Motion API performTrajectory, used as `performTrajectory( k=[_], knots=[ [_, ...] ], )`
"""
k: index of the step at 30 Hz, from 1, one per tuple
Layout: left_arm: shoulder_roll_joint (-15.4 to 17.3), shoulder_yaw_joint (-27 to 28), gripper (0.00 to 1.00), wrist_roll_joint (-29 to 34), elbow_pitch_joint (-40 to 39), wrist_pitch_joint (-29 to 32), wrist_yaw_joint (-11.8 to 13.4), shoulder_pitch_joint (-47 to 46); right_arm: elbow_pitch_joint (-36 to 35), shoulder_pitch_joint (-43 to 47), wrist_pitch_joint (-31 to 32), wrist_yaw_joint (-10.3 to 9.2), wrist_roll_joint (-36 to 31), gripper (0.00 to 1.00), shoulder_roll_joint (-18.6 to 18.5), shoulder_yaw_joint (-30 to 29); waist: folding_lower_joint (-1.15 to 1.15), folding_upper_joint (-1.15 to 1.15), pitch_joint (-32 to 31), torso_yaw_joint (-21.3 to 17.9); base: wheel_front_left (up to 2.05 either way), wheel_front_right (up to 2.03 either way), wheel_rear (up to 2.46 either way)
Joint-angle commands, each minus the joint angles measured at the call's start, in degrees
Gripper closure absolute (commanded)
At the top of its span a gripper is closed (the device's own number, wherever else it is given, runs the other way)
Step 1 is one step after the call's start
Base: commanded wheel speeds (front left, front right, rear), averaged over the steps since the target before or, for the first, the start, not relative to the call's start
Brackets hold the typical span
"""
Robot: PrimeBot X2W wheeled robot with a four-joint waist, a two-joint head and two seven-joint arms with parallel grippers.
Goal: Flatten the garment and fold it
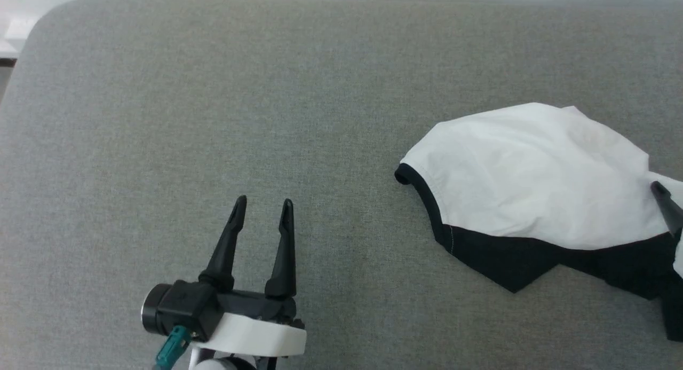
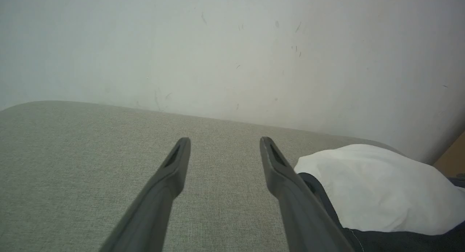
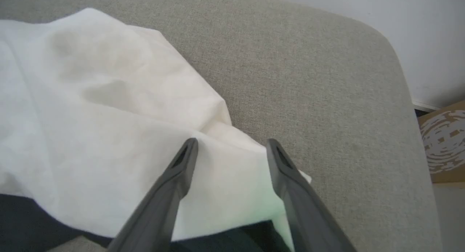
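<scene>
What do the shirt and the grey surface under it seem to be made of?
Shirt: thin woven or knit cloth, probably cotton, matte; it drapes in soft creases. Surface: coarse grey woven fabric, matte; a fine weave grain shows.

A grey woven cloth covers the table (image 1: 267,92), whose far corners are rounded. Behind it stands a pale wall (image 2: 218,44), flecked with small dark scuffs (image 2: 296,48). Past the table's right corner, low against the wall, sits a brown box (image 3: 445,146), perhaps cardboard, with a white swirled pattern on its face; it is blurred. A white strip (image 3: 423,106) runs along the wall's foot beside it. Below the box lies pale floor (image 3: 448,215). Beyond the far left corner, something white (image 1: 13,36) is too blurred to name.
</scene>
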Motion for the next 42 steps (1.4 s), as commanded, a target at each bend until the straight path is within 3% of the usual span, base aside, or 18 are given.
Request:
performTrajectory(
  k=[1, 11, 13, 14, 15, 20, 25, 34, 42],
  knots=[
    [-0.2, -0.31, 0.0, 0.53, 0.09, -0.27, -0.17, -0.97, 1.89, -1.92, 0.52, -0.11, 0.21, 0.0, -0.72, 1.09, -0.01, 0.0, 1.54, 0.7, 0.0, 0.0, 0.0],
    [-0.28, -2.0, 0.0, 0.78, 0.75, -0.27, -0.1, -2.99, 14.44, -8.11, 5.27, -0.11, 1.55, 0.0, -4.07, 8.07, -0.01, 0.0, 4.39, 2.03, 0.0, 0.0, 0.0],
    [-0.3, -2.29, 0.0, 0.76, 0.9, -0.27, 0.0, -3.33, 15.98, -8.56, 6.96, -0.11, 2.5, 0.59, -4.9, 9.47, -0.01, 0.0, 4.64, 2.19, 0.0, 0.0, 0.0],
    [-0.3, -2.43, 0.0, 0.72, 0.99, -0.27, 0.06, -3.48, 16.53, -8.76, 7.29, -0.11, 2.65, 0.76, -5.43, 10.01, -0.01, 0.0, 4.75, 2.25, 0.0, 0.0, 0.0],
    [-0.31, -2.57, 0.0, 0.66, 1.12, -0.27, 0.11, -3.62, 16.97, -8.98, 7.3, -0.11, 2.75, 1.0, -5.9, 10.43, -0.01, 0.0, 4.78, 2.29, 0.0, 0.0, 0.0],
    [-0.34, -3.08, 0.0, -0.15, 2.06, -0.27, 0.16, -3.84, 16.48, -10.29, 3.67, -0.11, 2.51, 1.0, -8.36, 12.78, -0.01, 0.0, 3.38, 2.48, 0.0, 0.0, 0.0],
    [-0.36, -2.91, 0.0, -0.91, 2.07, -0.27, 0.32, -3.71, 11.06, -15.39, -1.27, -0.11, 1.44, 1.0, -11.68, 16.59, -0.01, 0.0, 1.76, 3.22, 0.0, 0.0, 0.0],
    [-0.37, -3.31, 0.0, -2.12, 0.35, -0.27, 1.42, -4.27, 1.08, -36.97, -1.57, -0.11, -0.48, 1.0, -18.12, 30.39, -0.01, 0.0, 6.08, 7.39, 0.0, 0.0, 0.0],
    [-0.37, -6.86, 0.0, -3.83, 0.09, -0.27, 2.87, -7.28, 8.87, -54.57, -3.24, -0.11, -1.37, 1.0, -15.12, 42.56, -0.01, 0.0, 11.71, 11.84, 0.0, 0.0, 0.0]
  ],
)
